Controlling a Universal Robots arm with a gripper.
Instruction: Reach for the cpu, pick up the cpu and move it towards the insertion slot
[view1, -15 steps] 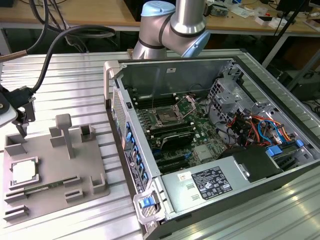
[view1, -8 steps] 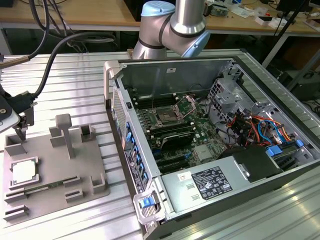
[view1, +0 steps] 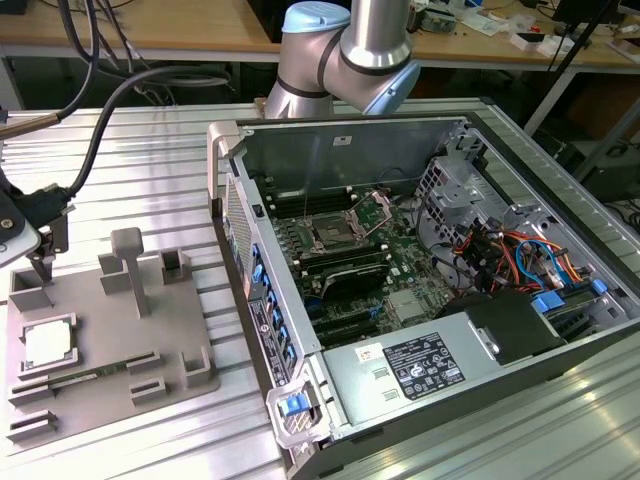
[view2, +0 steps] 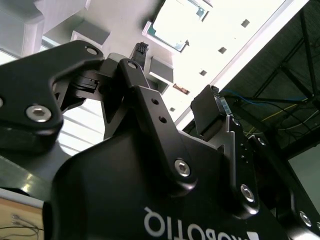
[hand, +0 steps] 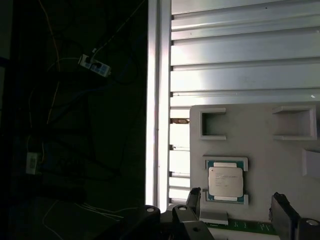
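Hand: the hand (view1: 50, 255) sits at the exterior view's left edge, over the far corner of the grey plate (view1: 110, 335). Its two black fingers are spread wide apart with nothing between them.
Hand, close up: in the first wrist view the hand (hand: 237, 194) has one fingertip (hand: 194, 194) on each side of the chip. In the second wrist view the hand (view2: 175, 80) is likewise released and empty.
Cpu: the cpu (view1: 48, 343) lies flat in its square nest on the grey plate, just below the hand in the exterior view. Its pale metal top faces up in the first wrist view (hand: 226, 181). It also shows past the fingers in the second wrist view (view2: 175, 24).
Contact: no finger touches the cpu.
Insertion slot: the insertion slot (view1: 330, 236) is on the green motherboard (view1: 395, 265) inside the open computer case (view1: 330, 150). It is well apart from the cpu, toward the exterior view's right.
Plate: raised grey blocks and a post stand on it around the chip.
Table: the ribbed metal table (view1: 150, 150) carries both the plate and the case.
Arm: its silver and blue joint (view1: 340, 50) rises behind the case.
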